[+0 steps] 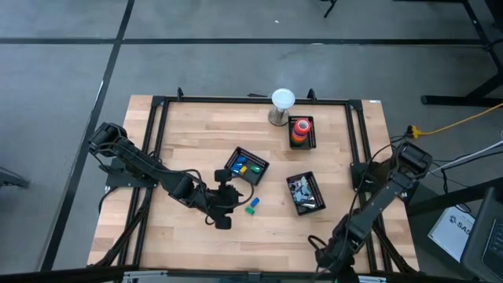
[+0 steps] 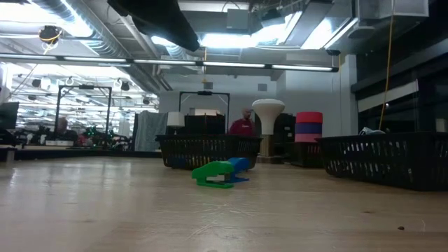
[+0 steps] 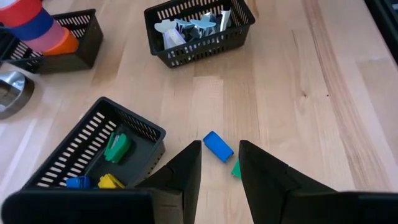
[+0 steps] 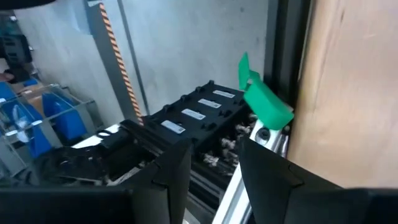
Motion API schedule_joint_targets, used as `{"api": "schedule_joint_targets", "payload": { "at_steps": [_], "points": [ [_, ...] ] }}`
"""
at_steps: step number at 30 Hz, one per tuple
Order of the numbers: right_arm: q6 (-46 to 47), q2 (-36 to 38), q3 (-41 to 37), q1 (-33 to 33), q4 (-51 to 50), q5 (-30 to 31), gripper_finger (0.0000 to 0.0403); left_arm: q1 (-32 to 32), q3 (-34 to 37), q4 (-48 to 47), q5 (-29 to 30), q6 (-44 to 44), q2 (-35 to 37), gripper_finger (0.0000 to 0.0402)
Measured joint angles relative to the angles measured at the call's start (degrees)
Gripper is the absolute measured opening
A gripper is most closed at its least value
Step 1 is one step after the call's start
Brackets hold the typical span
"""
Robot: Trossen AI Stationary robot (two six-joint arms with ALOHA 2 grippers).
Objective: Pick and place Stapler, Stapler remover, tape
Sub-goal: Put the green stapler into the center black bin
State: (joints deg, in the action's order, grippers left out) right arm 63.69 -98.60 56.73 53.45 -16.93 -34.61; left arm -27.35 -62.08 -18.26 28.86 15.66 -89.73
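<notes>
A pale wooden tabletop (image 1: 196, 141) carried three black baskets. The tape (image 1: 300, 128) stood stacked in the basket (image 1: 309, 142) at one o'clock; staple removers (image 1: 302, 195) filled another at four o'clock. The left end effector (image 3: 219, 174) hovered near centre, fingers narrowly parted and empty, likely lined up on the blue stapler (image 3: 217, 145) and green stapler (image 1: 252, 208) lying loose beside the stapler basket (image 1: 256, 167). Only the left wrist view showed that gap. The right end effector (image 4: 214, 174), open, was moving at five o'clock off the edge.
</notes>
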Motion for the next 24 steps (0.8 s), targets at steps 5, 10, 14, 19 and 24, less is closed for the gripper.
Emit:
{"api": "schedule_joint_targets", "payload": {
  "at_steps": [5,10,14,19,24],
  "points": [
    [-2.7,-1.6,0.0,1.0,-0.1,2.5,0.014,0.0,0.0,0.0,0.0,-1.0,0.0,0.0104],
    [-1.4,-1.8,0.6,1.1,-0.2,3.1,0.014,0.0,0.0,0.0,0.0,-1.0,0.0,0.0104],
    [-1.2,-1.8,3.0,1.7,0.0,3.5,0.0129,0.0,0.0,0.0,0.0,-1.0,0.0,0.0104],
    [-1.1,-4.2,5.3,3.4,2.7,2.7,0.0057,0.0,0.0,0.0,0.0,-1.0,0.0,0.0104],
    [-0.5,-9.2,7.5,5.0,8.7,2.4,0.001,0.0,0.0,0.0,0.1,-1.0,0.0,0.0104]
  ]
}}
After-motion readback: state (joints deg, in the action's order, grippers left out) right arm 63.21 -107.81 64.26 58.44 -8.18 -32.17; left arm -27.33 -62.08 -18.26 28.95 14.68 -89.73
